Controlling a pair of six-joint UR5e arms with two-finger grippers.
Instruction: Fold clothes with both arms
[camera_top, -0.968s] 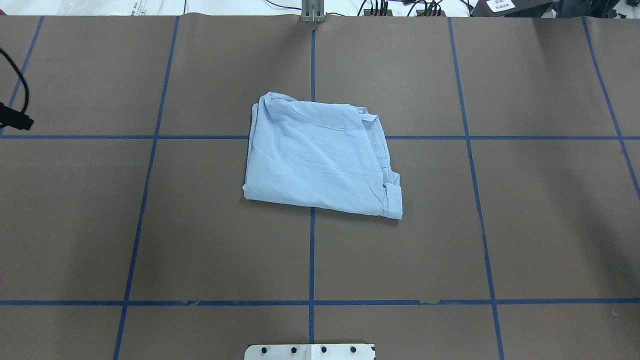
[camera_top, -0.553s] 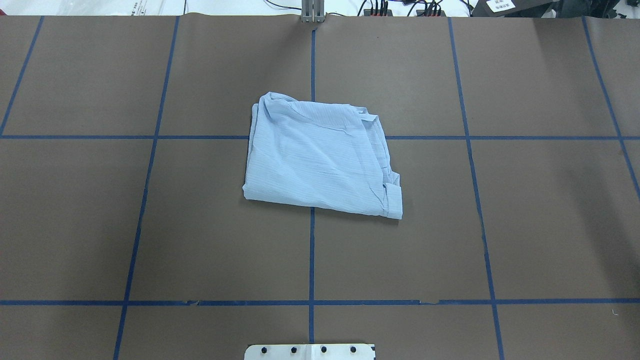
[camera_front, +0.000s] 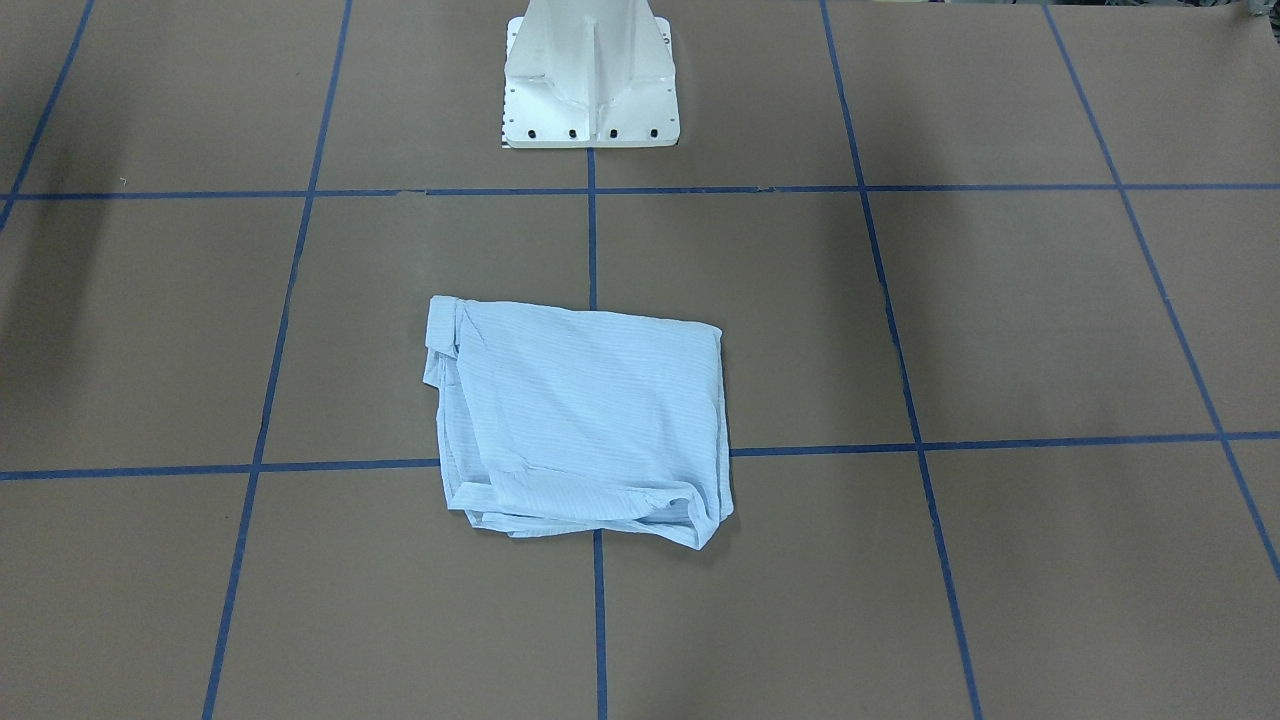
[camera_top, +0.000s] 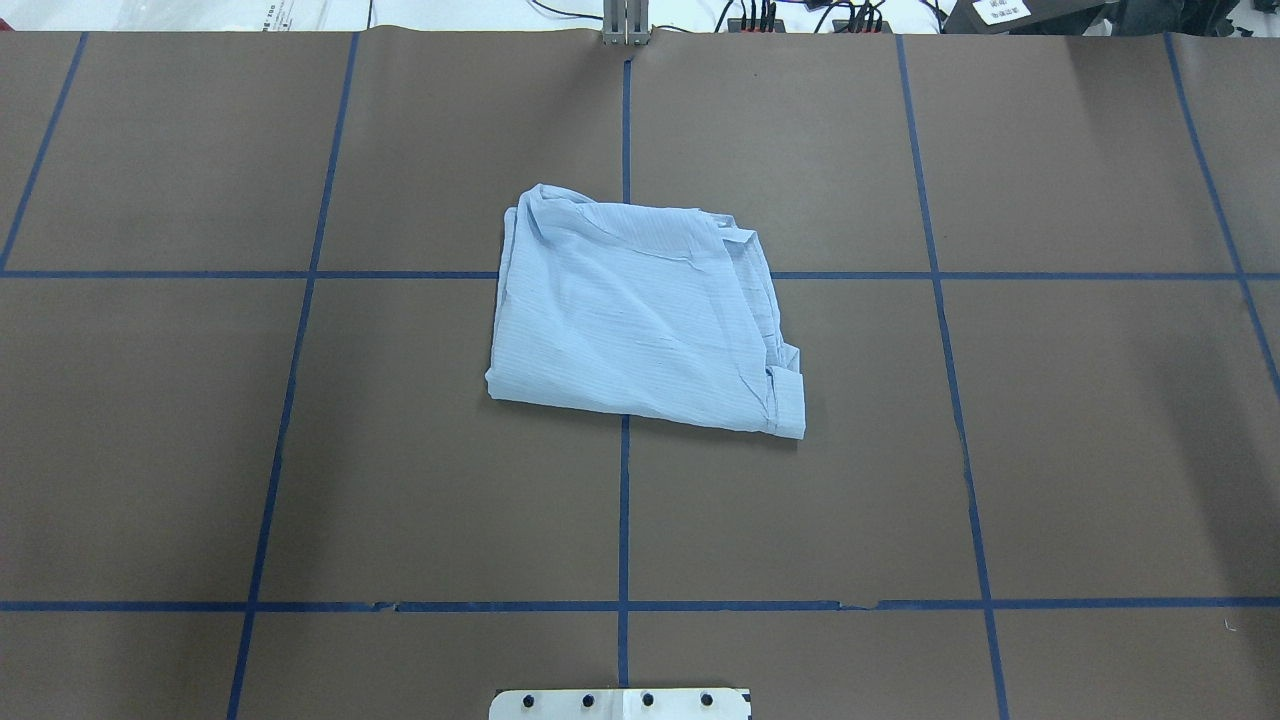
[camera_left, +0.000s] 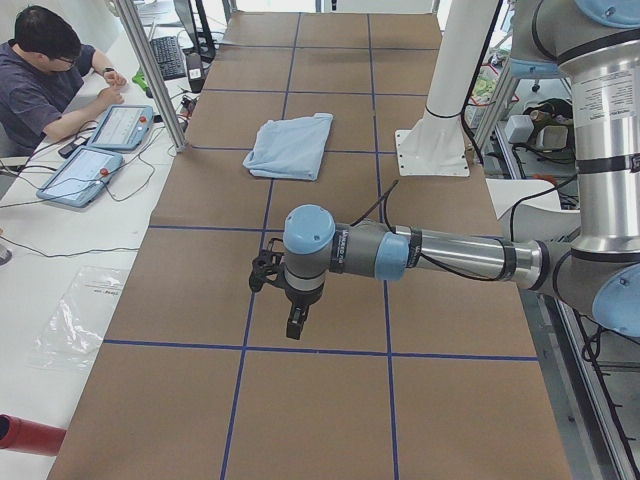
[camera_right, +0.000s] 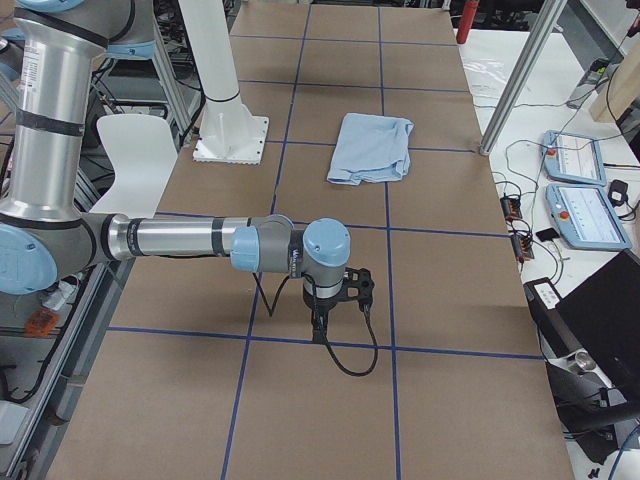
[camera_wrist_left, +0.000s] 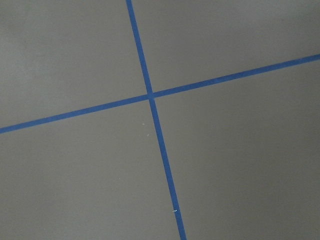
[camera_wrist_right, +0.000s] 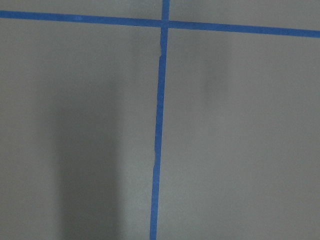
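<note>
Shirt (camera_top: 640, 315) is lying folded mid-frame; only side views are catching left gripper (camera_left: 292, 330), right gripper (camera_right: 317, 331) (grip: cannot tell).

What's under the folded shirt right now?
The shirt lies on brown paper; two blue tape lines run beneath it. Their crossing, and anything tucked inside the folds, is covered.

Soft, even light from overhead fills every view. Broad faint shadows lie on my table (camera_top: 300, 450) near its side edges. The shirt (camera_top: 640, 315) casts a thin shadow along one edge. My right wrist view looks slightly blurred, with a dim vertical shadow band.
</note>
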